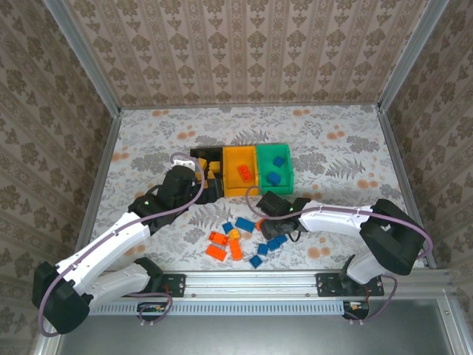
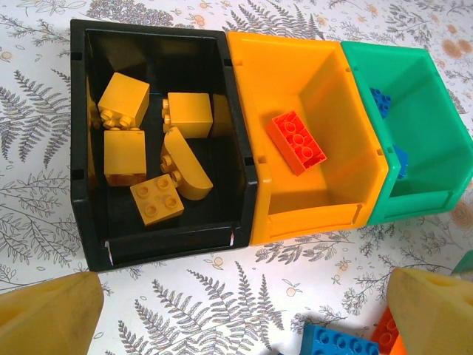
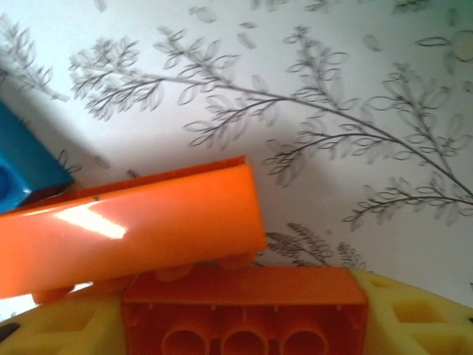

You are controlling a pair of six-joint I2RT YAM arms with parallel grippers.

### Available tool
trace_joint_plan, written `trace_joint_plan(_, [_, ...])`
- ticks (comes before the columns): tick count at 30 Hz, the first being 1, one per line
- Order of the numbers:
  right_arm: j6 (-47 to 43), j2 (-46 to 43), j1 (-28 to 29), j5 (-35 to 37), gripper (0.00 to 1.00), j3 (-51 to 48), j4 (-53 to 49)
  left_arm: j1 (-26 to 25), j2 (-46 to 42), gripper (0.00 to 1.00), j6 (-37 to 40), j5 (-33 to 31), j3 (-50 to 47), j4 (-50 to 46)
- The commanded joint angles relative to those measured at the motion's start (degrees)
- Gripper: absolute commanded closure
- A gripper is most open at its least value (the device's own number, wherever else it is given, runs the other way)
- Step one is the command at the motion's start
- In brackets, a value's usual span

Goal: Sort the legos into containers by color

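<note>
**A:** Right gripper (image 3: 240, 336), jaws?

**B:** Clenched on a red-orange brick (image 3: 244, 296). The yellow fingers (image 3: 417, 310) sit against both its ends, and its hollow underside faces the wrist camera. Cannot tell if it is off the table (image 3: 355, 89).

**A:** Next to it?

**B:** A long red-orange piece (image 3: 133, 229) lies just ahead, overlapping the gripped brick's top edge. A blue brick (image 3: 22, 174) is at its left end.

**A:** Left gripper (image 2: 240, 325)?

**B:** Released. Its fingertips (image 2: 44, 318) are wide apart with nothing between them, on the near side of the black bin (image 2: 89, 222).

**A:** Bins?

**B:** Three are joined in a row. The black bin holds several yellow-orange bricks (image 2: 122, 100). The yellow-orange bin (image 2: 325, 214) holds a lone red-orange block (image 2: 295, 142). The green bin (image 2: 421, 203) holds blue blocks (image 2: 380, 100).

**A:** Unsorted?

**B:** In the top view, a loose pile (image 1: 235, 248) of blue, red-orange and yellow bricks lies on the table between the arms, on the near side of the bins.
</note>
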Motion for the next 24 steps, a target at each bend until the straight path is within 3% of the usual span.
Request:
trace_joint_plan(1, [0.67, -3.43, -2.1, 1.41, 0.48, -1.89, -0.42, 0.09, -0.92, 0.0, -1.15, -1.45, -0.58, -0.61])
trace_joint_plan(6, [-1.31, -12.61, -6.09, 1.22, 0.51, -0.43, -1.83, 0.23, -2.02, 0.0, -1.29, -1.67, -1.71, -0.78])
trace_joint_plan(10, [-4.09, -13.4, -6.53, 0.52, 0.51, 6.15, -3.17, 0.17, -3.26, 0.0, -1.92, -1.1, -3.61, -1.3])
trace_joint_plan(14, [-5.12, -7.09, -6.54, -2.24, 0.5, 15.42, -0.7, 0.06, -5.08, 0.0, -3.43, -0.54, -6.24, -2.72])
trace_joint_plan(24, [-5.46, 20.55, -8.2, -5.71, 0.48, 41.7, -0.01, -2.21, -7.64, 0.0, -5.94, 1.17, -11.99, -3.6])
